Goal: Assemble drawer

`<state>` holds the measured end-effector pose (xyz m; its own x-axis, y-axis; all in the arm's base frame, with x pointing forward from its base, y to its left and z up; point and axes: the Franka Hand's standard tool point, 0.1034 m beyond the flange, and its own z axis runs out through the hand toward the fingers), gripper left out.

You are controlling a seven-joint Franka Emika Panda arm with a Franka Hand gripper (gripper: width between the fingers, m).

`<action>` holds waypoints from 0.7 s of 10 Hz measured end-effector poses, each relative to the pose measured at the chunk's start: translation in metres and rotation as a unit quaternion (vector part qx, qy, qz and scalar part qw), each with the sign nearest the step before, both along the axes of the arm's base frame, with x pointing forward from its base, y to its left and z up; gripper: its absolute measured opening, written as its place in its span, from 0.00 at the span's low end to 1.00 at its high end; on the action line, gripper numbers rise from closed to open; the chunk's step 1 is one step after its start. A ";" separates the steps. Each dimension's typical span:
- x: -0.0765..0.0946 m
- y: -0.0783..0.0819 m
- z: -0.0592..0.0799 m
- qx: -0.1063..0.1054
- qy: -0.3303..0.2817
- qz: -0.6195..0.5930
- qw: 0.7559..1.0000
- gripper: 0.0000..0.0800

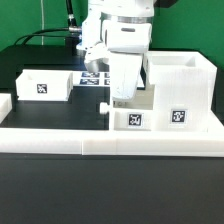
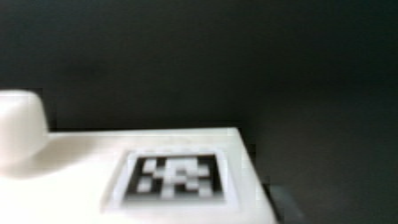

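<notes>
Smooth white plastic case (image 1: 181, 88), matt black table (image 1: 58, 113)

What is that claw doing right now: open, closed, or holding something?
Claw: cannot be told; it is down at a small tray, and neither view shows both fingertips.

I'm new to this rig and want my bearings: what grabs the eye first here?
The white arm's gripper hangs at the middle, low over a small tagged tray. The tall white case stands beside it at the exterior view's right, and a second tray lies apart at that view's left.
</notes>
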<state>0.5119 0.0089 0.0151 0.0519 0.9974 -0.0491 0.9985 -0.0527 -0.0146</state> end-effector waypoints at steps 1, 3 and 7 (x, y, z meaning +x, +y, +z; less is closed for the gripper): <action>0.000 0.002 0.001 0.000 0.000 -0.002 1.000 0.28; 0.003 0.004 0.009 -0.001 0.003 -0.007 1.000 0.53; 0.007 -0.003 0.038 -0.006 0.004 -0.016 1.000 0.81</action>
